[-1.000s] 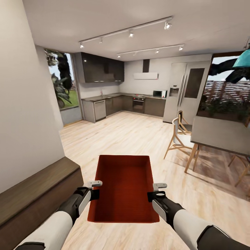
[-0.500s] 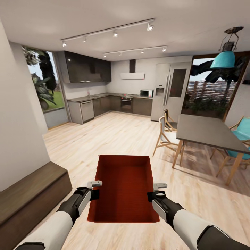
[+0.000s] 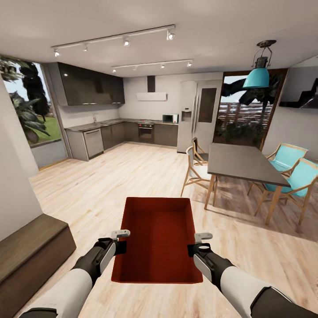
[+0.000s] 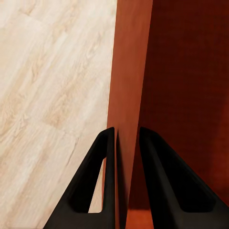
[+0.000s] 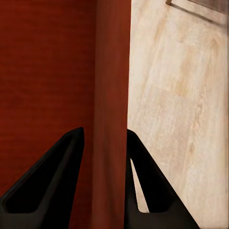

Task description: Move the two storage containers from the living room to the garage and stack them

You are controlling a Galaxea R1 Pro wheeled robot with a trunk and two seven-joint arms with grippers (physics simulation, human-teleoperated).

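Bin [image 3: 157, 240] held level between both arms above the plank floor [image 3: 132, 176]; left pincer [image 4: 127, 138] pinching its left wall, right pincer [image 5: 105, 136] pinching its right wall; kitchen ahead, dining table [image 3: 240, 159] to the right.

Orange-red storage container [image 3: 157, 238] level, empty, carried above wood floor [image 3: 132, 176].

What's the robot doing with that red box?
The robot is carrying one orange-red storage container with both arms. The left gripper pinches one side wall and the right gripper pinches the opposite wall. The box is held above a light wood floor, in an open room with a kitchen and a dining table ahead.
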